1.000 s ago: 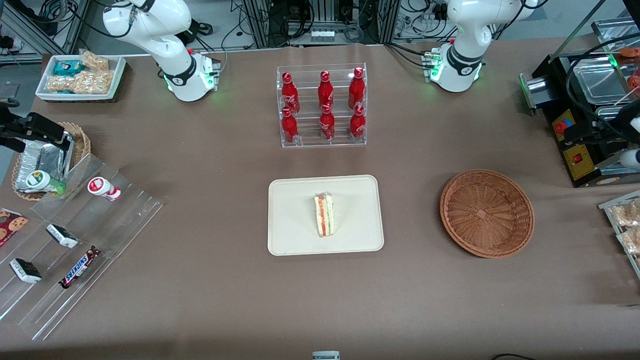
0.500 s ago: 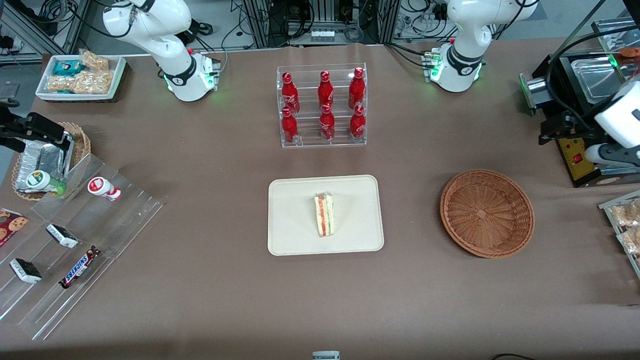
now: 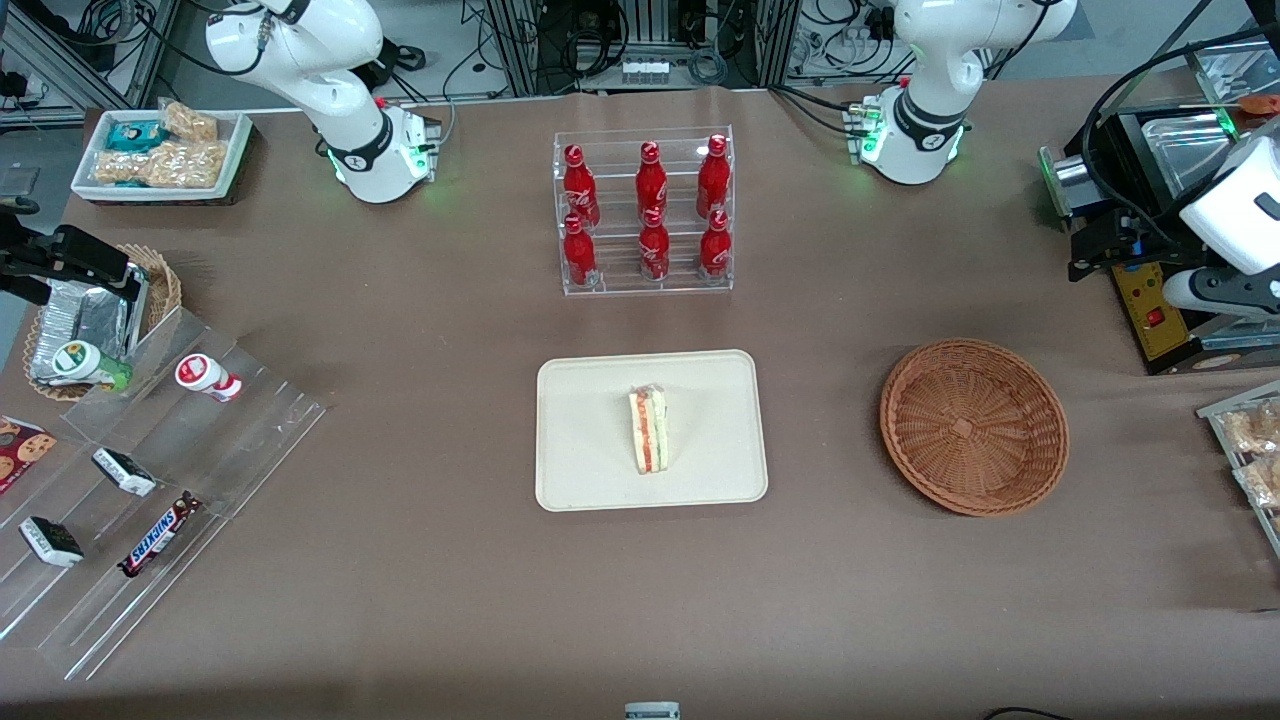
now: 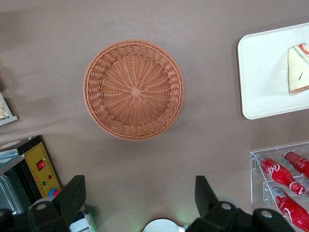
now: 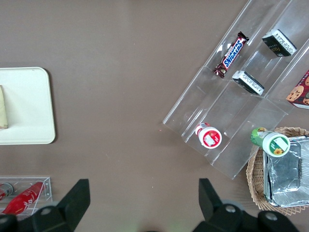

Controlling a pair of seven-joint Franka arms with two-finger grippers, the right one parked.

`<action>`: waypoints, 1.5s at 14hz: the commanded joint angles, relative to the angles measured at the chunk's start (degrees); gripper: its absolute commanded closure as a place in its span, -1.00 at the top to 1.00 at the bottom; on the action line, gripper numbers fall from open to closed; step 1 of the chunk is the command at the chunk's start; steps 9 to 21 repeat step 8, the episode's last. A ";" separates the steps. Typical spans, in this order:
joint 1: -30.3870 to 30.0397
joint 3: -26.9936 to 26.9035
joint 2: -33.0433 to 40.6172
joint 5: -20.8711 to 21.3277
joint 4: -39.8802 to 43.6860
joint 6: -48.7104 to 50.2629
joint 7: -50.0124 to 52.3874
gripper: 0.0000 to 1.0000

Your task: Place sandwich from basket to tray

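Pale layered sandwich (image 3: 649,431), gripper (image 4: 137,200) spread.

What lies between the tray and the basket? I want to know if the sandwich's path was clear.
Only bare brown table between the tray and the basket, per the front view. The open end effector hangs above the table near the basket.

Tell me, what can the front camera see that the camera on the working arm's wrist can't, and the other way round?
Unlike the left wrist view, the front view shows the Snickers bar, the foil-lined wicker basket and the white box of snacks, all toward the parked arm's end of the table.

Only the left wrist view shows the gripper from close up, its fingers open, empty, high over bare table beside the basket.

Both show that empty basket, the tray with the sandwich lying on it, and the red bottles in their clear rack.
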State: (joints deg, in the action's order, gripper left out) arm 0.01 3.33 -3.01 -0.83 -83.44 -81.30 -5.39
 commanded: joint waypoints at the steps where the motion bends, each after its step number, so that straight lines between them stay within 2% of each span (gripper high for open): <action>1: 0.17 0.09 0.38 0.57 -0.58 -0.97 0.82 1.00; 21: 0.60 0.53 0.29 0.56 -0.58 -1.41 0.82 1.00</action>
